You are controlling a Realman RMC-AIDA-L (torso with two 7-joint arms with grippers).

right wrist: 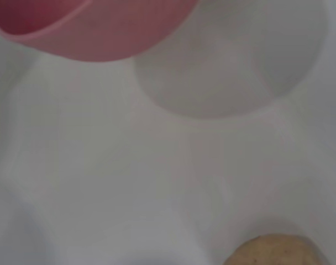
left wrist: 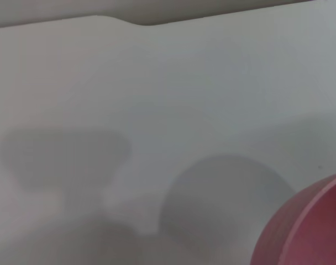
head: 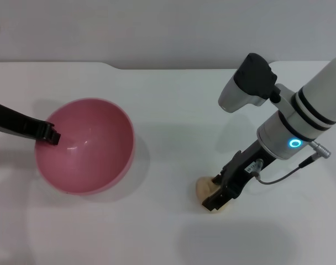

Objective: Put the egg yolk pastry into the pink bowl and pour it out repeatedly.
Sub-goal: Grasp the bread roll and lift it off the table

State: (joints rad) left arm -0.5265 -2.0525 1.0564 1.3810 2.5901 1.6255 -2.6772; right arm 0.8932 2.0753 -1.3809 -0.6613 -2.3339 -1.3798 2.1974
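The pink bowl [head: 85, 146] hangs tilted at the left, its opening turned up and toward me, and it is empty. My left gripper [head: 49, 134] is shut on its left rim and holds it off the table; its shadow lies below it. Part of the bowl's [left wrist: 306, 232] outer wall shows in the left wrist view, and the bowl [right wrist: 96, 27] also appears in the right wrist view. The egg yolk pastry [head: 202, 187] lies on the white table right of centre, with my right gripper [head: 216, 199] lowered onto it and covering much of it. The right wrist view shows the pastry [right wrist: 276, 251] close below.
The white table [head: 168, 99] stretches between the bowl and the pastry, with its far edge [head: 157, 68] against a grey wall. The right arm [head: 300, 127] slants in from the upper right.
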